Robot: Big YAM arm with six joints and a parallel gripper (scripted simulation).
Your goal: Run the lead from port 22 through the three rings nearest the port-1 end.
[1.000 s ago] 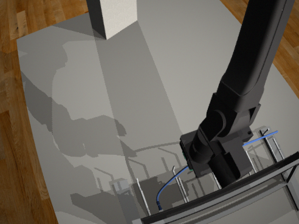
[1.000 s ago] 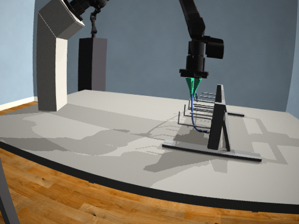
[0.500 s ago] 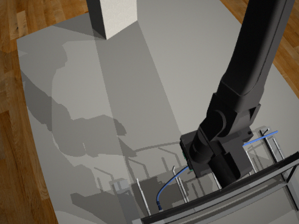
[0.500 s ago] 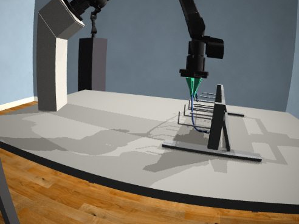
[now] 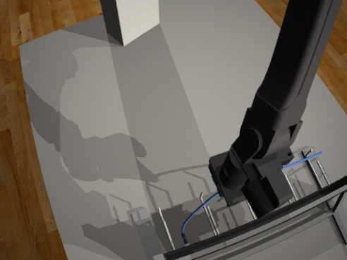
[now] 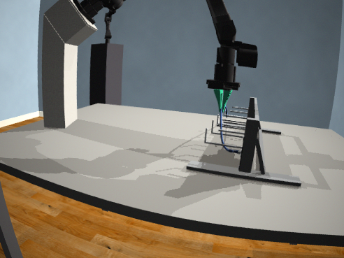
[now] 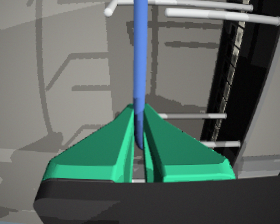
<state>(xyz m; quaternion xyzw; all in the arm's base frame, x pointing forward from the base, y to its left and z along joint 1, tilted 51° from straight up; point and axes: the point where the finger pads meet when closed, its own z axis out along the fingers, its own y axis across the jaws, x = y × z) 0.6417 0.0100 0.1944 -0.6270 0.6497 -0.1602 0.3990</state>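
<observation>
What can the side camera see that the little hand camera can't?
Only the side view shows much of the arm, the rack standing on its base, the white pillar and the wood floor. Only the hand camera shows, up close, the blue lead pinched between the green fingers, and the rack's front face. Both show the lead, the fingers, some rings and the grey table.

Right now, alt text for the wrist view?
The green gripper is shut on the blue lead, which runs straight up the frame. Thin metal rings jut left from the dark rack at right, over grey table.
</observation>
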